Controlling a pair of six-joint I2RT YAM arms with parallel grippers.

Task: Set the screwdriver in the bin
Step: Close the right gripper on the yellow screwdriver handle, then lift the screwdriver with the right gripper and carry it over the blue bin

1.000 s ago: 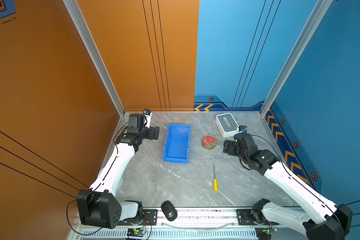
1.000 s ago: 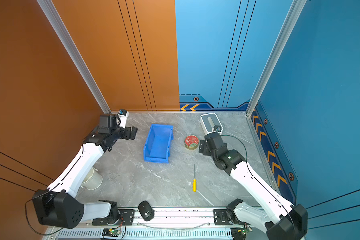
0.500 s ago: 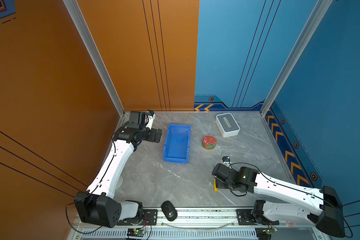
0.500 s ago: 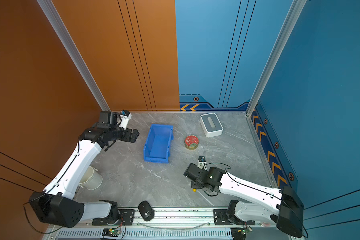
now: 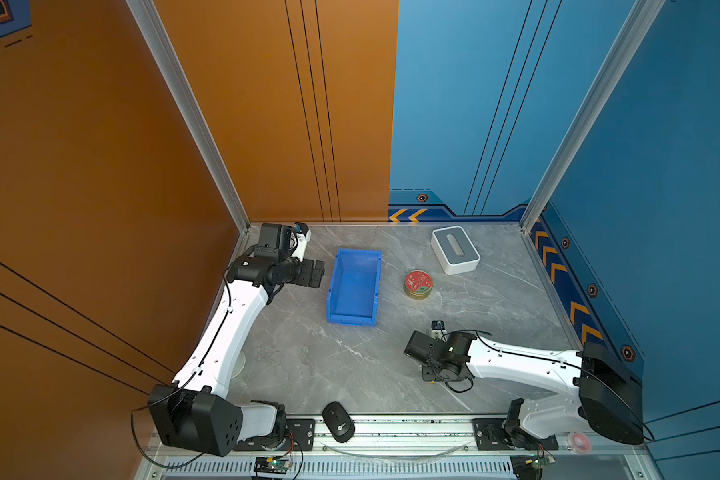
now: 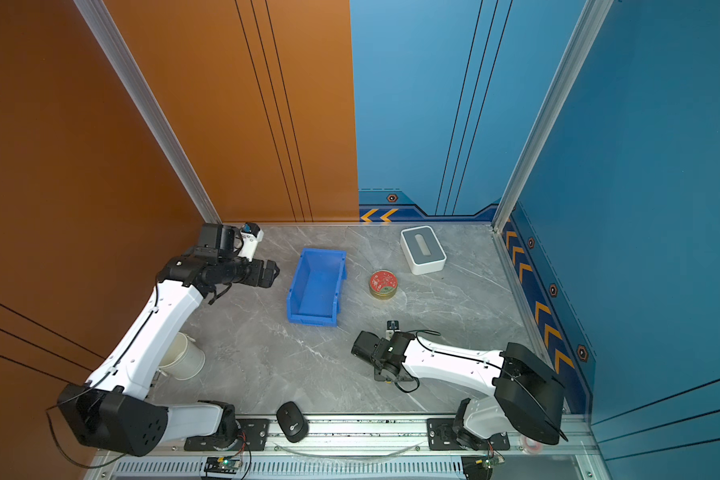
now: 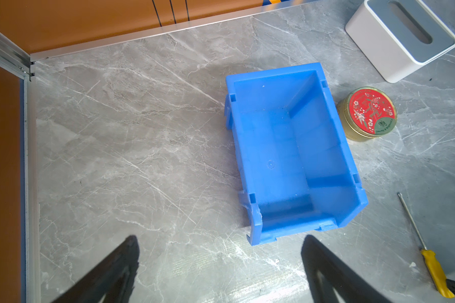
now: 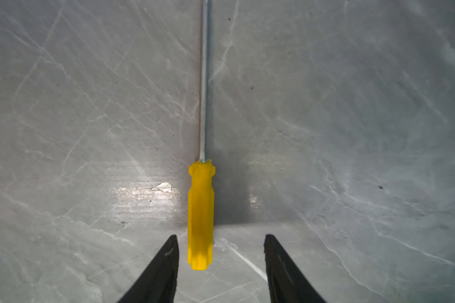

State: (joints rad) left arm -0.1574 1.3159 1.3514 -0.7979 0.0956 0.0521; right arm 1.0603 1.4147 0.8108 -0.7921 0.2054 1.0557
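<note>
**Right jaws straddle the screwdriver handle, not yet pinching it**

The screwdriver (image 8: 200, 215) lies flat on the grey marble desk (image 5: 308, 365), right of the middle and toward the front edge. In both top views the right arm (image 5: 516, 365) reaches low across from the front right corner, and its wrist covers nearly all of the tool.

The right wrist view shows the right jaws spread, one black finger (image 8: 166, 262) on each side of the butt end of the yellow handle. The handle sits off centre between them. It is just beside one fingertip, with a thin strip of desk showing between. A wider gap separates it from the other. Neither finger touches it. The thin metal shaft runs straight away from the jaws.

In the left wrist view the shaft tip points toward the round red-lidded tin (image 7: 367, 112).

The bin (image 5: 354, 291) stands toward the back, left of the tin and well apart from the screwdriver. The left jaws hover spread near the back left corner, just beside the bin's left wall and gripping nothing.
</note>
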